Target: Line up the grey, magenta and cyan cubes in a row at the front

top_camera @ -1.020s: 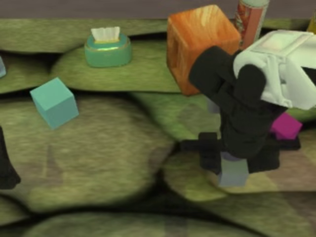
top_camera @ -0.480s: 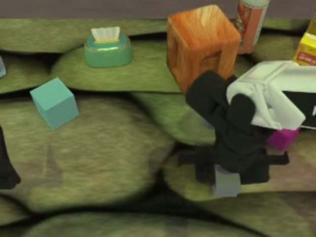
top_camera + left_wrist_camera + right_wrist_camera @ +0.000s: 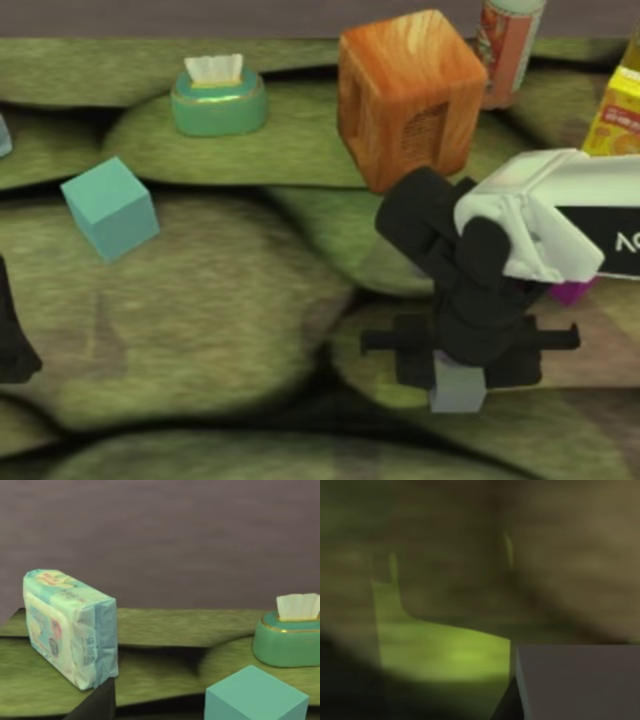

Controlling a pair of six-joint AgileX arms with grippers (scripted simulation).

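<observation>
At the front right of the surface (image 3: 200,330), the right pincer (image 3: 458,368) pinches the small matte grey cube (image 3: 458,388), which sits low near the front edge. The magenta cube (image 3: 572,292) peeks out just behind the arm, mostly hidden. The larger pale cyan cube (image 3: 110,207) rests at left, well apart, with open ground between. The left pincer (image 3: 12,340) idles at the left edge; whether it is spread cannot be told.

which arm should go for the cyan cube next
Left. The cyan cube sits at the table's left, near the left gripper parked at that edge. The right gripper is far right, over the grey cube.
</observation>
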